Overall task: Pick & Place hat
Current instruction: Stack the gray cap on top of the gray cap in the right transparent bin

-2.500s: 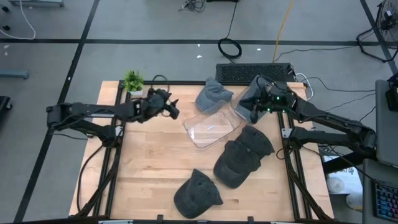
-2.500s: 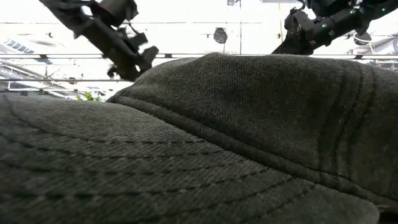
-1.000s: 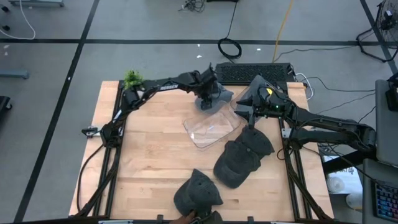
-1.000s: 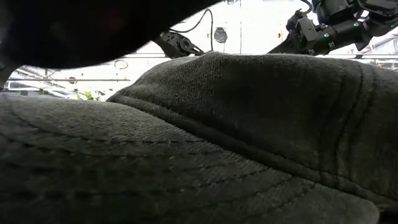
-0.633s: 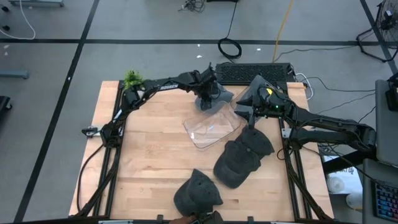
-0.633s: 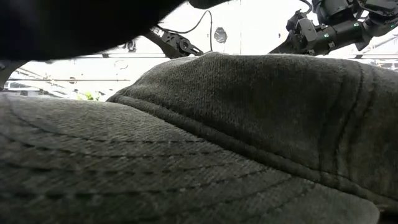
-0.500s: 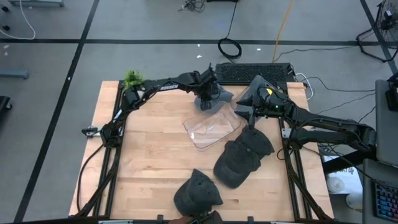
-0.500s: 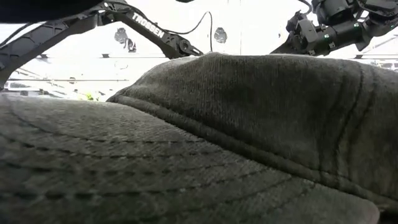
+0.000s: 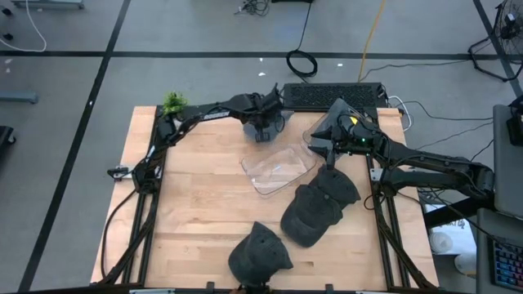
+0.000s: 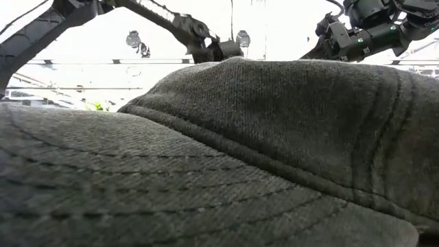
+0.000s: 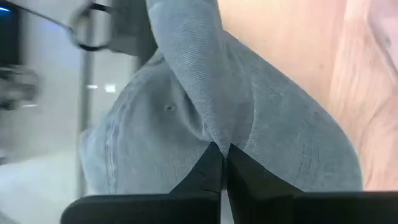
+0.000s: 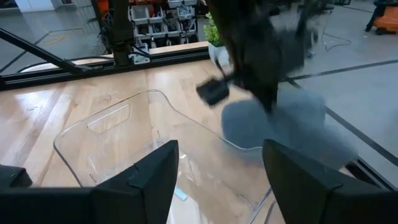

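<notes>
Reaching across the far side of the bench, the left gripper is clenched on a fold of the light grey hat; the left wrist view shows both dark fingers pressed together with the hat fabric pinched at their tips. This hat is at the far edge of the bench, just beyond the clear plastic tray and near the keyboard that lies past the bench edge. The hat appears bunched up under the gripper; whether it is lifted clear of the bench surface cannot be told. The right gripper is positioned at the far right of the bench, beside the right end of the tray, with its fingers spread apart and nothing between them; the right wrist view looks over the tray toward the left gripper and the light grey hat. A light grey object sits above the right gripper in the high view; what it is cannot be told. Two dark grey hats lie overlapping on the right half of the bench, nearer than the tray. Another dark grey hat lies at the near edge of the bench and fills most of the low view. A small green plant stands at the far left corner of the bench.
</notes>
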`<state>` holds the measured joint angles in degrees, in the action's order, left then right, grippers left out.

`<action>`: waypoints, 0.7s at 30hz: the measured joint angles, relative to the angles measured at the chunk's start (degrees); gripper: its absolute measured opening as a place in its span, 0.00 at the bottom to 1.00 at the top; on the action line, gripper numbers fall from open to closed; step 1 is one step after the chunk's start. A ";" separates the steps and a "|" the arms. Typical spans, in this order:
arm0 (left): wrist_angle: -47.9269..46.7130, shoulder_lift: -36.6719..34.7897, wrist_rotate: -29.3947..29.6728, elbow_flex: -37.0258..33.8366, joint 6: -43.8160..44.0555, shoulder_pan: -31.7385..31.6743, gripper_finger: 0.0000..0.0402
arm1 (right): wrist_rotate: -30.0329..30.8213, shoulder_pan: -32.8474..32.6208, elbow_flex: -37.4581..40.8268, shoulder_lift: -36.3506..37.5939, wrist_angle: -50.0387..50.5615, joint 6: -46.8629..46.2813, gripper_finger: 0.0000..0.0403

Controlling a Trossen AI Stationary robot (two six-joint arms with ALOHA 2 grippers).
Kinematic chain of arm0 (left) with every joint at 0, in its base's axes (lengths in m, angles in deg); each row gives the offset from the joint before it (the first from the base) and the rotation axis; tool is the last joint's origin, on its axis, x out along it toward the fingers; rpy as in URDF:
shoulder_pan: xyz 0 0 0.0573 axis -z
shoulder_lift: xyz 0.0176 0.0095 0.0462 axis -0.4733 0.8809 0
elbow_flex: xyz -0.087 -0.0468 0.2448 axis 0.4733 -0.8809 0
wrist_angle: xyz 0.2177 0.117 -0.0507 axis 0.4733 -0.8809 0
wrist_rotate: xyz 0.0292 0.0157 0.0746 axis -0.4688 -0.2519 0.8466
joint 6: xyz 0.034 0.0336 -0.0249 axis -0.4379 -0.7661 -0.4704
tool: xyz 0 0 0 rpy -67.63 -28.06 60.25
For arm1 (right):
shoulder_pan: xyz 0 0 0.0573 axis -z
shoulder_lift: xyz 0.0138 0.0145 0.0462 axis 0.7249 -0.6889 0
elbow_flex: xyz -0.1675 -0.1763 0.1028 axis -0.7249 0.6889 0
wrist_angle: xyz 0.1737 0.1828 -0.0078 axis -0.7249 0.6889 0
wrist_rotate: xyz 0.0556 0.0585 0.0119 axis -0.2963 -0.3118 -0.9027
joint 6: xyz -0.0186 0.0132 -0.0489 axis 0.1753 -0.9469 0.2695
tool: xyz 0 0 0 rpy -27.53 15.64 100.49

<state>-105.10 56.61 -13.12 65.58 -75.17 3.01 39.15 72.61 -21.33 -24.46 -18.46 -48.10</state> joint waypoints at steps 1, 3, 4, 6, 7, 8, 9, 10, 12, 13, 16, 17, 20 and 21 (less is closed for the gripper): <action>-0.11 -1.33 1.36 0.01 0.02 0.40 0.01 | 0.00 0.01 0.00 0.00 -0.06 -0.31 0.55; -0.61 -3.71 3.22 0.02 -0.01 1.33 0.01 | 0.09 0.04 0.00 0.00 -0.06 -0.59 0.55; -1.10 -4.93 3.91 0.02 0.00 2.01 0.01 | 0.13 0.04 0.00 0.00 -0.06 -0.59 0.55; -1.36 -7.41 5.58 0.02 -0.36 3.77 0.01 | 0.15 0.04 0.00 0.00 -0.04 -1.46 0.55; -1.58 -8.88 6.13 0.02 -0.63 4.75 0.01 | 0.17 0.04 0.00 0.00 -0.06 -1.93 0.55; -1.79 -10.03 7.01 0.04 -1.37 5.99 0.01 | 0.20 0.04 0.00 0.00 -0.06 -2.01 0.55; -1.78 -11.19 8.19 0.09 -2.62 7.24 0.01 | 0.20 0.04 0.00 0.00 -0.13 -2.13 0.55; -2.00 -12.38 9.22 0.09 -4.13 8.52 0.01 | 0.21 0.04 0.00 0.00 -0.24 -2.51 0.55; -2.46 -13.55 12.13 0.09 -7.32 11.63 0.01 | 0.22 0.04 0.00 0.00 -0.39 -4.20 0.55; -2.44 -13.96 13.84 0.07 -9.35 13.22 0.01 | 0.22 0.04 0.00 0.00 -0.54 -5.09 0.55; -4.10 -14.23 20.96 -0.25 -15.29 18.06 0.01 | -0.08 0.05 0.00 0.00 -0.75 -9.47 0.55; -4.36 -14.23 23.18 -0.45 -16.77 19.47 0.01 | -0.17 0.04 0.00 0.07 -0.86 -11.27 0.55; -5.00 -14.25 29.70 -1.99 -19.65 23.29 0.01 | -1.81 0.28 0.00 0.28 -1.78 -15.12 0.55; -5.01 -14.25 31.73 -2.60 -20.22 24.50 0.01 | -2.85 0.56 0.00 0.51 -1.64 -16.26 0.55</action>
<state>-110.11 42.36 18.60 62.98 -95.39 27.51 36.30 73.17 -21.33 -23.96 -20.10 -64.37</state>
